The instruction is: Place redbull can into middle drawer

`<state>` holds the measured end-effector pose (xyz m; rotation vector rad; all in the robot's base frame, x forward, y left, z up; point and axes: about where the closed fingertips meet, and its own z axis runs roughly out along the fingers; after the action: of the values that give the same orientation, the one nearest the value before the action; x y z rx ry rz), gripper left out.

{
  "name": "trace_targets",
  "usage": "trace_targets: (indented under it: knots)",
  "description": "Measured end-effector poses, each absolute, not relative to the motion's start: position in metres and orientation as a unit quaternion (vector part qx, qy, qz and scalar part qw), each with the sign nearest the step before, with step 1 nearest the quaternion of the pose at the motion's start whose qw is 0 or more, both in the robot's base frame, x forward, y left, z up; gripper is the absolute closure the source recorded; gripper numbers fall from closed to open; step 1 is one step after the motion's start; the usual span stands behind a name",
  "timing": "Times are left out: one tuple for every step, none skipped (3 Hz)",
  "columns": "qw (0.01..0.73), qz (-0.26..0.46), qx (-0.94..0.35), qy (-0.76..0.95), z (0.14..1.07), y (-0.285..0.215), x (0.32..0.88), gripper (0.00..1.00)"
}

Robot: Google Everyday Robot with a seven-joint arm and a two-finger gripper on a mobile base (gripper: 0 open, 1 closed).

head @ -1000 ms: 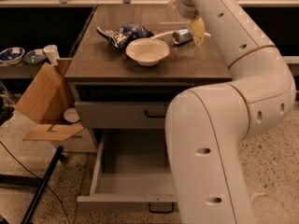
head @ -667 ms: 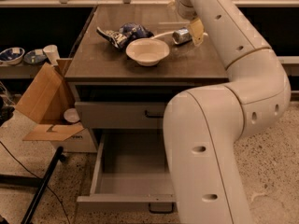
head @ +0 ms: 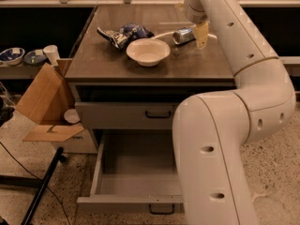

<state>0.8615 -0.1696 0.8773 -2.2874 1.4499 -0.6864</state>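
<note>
The redbull can (head: 183,35) lies on its side on the wooden table top (head: 117,64), right of the white bowl (head: 148,51), its shiny top pointing left. My gripper (head: 198,33) hangs from the big white arm (head: 243,78) right beside the can's right end, low over the table. I cannot tell whether it touches the can. The middle drawer (head: 136,170) stands pulled open below, grey and empty, with its dark handle (head: 161,210) at the front. My arm hides its right side.
A blue and white snack bag (head: 123,33) lies behind the bowl. The shallower drawer front (head: 126,115) above the open drawer is closed. An open cardboard box (head: 44,102) stands left of the cabinet. Small bowls (head: 11,55) and a cup (head: 50,53) sit on a left shelf.
The arm has shifted slightly and my gripper has dropped a little beside the can. The can, bowl, bag and drawer have not moved.
</note>
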Motion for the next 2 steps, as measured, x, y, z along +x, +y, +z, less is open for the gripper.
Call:
trace_targets:
  knots:
    - [0.18, -0.238, -0.805, 0.513, 0.87, -0.1779, 0.8634, 0.0]
    - [0.177, -0.235, -0.807, 0.512, 0.8646, -0.1862, 0.8618, 0.0]
